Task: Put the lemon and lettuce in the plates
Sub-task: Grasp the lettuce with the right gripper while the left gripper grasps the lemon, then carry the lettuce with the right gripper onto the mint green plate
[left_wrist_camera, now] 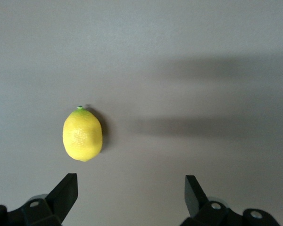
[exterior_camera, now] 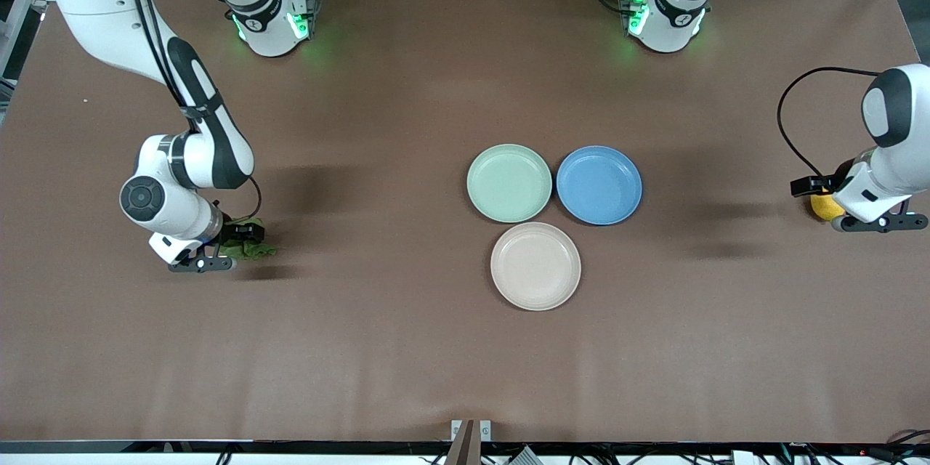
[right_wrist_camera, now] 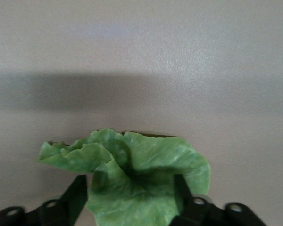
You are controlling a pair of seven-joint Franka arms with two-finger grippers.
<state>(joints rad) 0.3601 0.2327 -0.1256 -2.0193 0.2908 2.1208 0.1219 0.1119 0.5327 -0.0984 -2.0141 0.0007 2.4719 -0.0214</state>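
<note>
Three plates (exterior_camera: 535, 265) bare; right hand (right_wrist_camera: 132, 197) astride lettuce (right_wrist_camera: 137, 179), left hand (left_wrist_camera: 131, 197) released above lemon (left_wrist_camera: 82, 135)

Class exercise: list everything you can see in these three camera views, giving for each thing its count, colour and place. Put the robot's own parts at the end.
Table: one, brown, under everything.
Plates: three in a cluster at mid-table; mint green plate beside the blue plate, which is toward the left arm's end; beige-white plate nearer the front camera. All hold nothing.
Lemon: one, yellow, on the table at the left arm's end.
Lettuce: one leaf, green, on the table at the right arm's end.
Left gripper: open, over the table beside the lemon, not around it.
Right gripper: open, fingers either side of the lettuce.
</note>
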